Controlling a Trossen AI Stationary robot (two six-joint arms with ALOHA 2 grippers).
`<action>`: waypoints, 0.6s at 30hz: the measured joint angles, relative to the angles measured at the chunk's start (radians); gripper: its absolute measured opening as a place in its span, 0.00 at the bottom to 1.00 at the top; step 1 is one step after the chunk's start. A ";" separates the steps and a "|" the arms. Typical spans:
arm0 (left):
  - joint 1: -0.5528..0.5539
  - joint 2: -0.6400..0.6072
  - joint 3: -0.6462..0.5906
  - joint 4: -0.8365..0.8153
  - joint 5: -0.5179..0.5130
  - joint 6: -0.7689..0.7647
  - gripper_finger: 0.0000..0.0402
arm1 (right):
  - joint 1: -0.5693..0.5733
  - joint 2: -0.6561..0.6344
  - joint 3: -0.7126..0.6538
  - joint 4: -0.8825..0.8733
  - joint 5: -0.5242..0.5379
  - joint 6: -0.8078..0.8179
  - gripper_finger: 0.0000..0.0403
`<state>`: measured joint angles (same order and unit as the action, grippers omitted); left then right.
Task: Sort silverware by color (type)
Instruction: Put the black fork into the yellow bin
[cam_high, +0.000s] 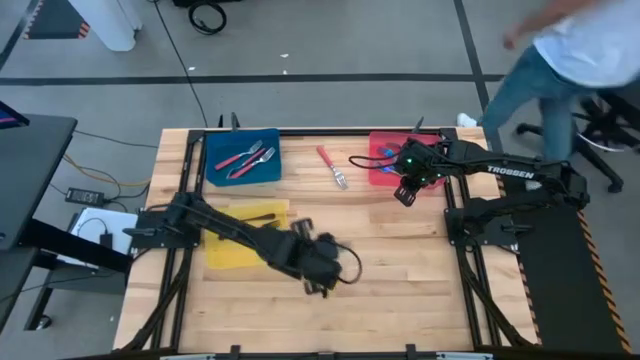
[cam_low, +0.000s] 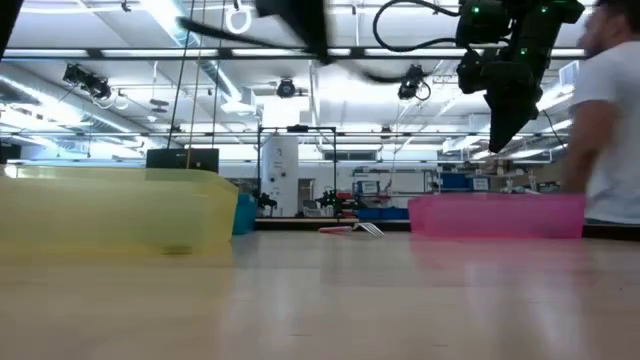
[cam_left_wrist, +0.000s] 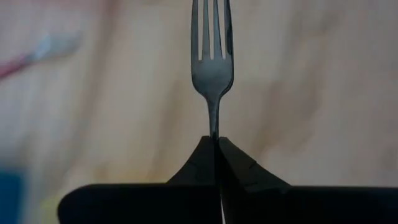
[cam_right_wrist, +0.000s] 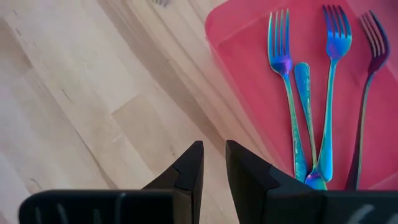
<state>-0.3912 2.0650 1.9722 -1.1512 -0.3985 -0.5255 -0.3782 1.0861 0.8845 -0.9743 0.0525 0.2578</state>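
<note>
Left gripper (cam_left_wrist: 216, 142) clamped on the handle of a dark grey fork (cam_left_wrist: 212, 62); tines point away from the wrist, head clear of the fingers, wooden table (cam_high: 400, 270) blurred beneath. From above, that gripper (cam_high: 322, 268) sits over the table's middle, just off the corner of the yellow tray (cam_high: 225, 250), where dark silverware (cam_high: 262, 215) already lies. Right gripper (cam_right_wrist: 214, 163) holds nothing, fingers parted by a narrow gap, hanging over bare wood just beside the edge of the red tray (cam_right_wrist: 230, 43). Red tray carries iridescent blue forks (cam_right_wrist: 283, 68), several side by side, handles crossing near the gripper, plus one more purple in tone at the far side. Blue tray (cam_high: 220, 150) holds red-handled forks (cam_high: 245, 157), silver heads. One red-handled fork (cam_high: 332, 166) lies loose on the table between blue and red trays. Person in a white shirt (cam_high: 590, 45) beyond the table's far right corner.
</note>
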 joint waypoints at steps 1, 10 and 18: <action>0.005 -0.018 -0.010 -0.051 -0.018 -0.018 0.00 | 0.003 0.000 0.000 0.002 0.000 -0.005 0.19; 0.051 -0.232 -0.238 -0.235 -0.108 -0.162 0.00 | 0.029 0.000 0.000 0.067 0.006 -0.059 0.19; 0.127 -0.476 -0.603 -0.185 -0.071 -0.221 0.00 | 0.029 0.000 0.000 0.195 0.006 -0.059 0.19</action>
<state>-0.2644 1.5893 1.3691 -1.3364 -0.4696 -0.7469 -0.3489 1.0863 0.8845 -0.7798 0.0586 0.1986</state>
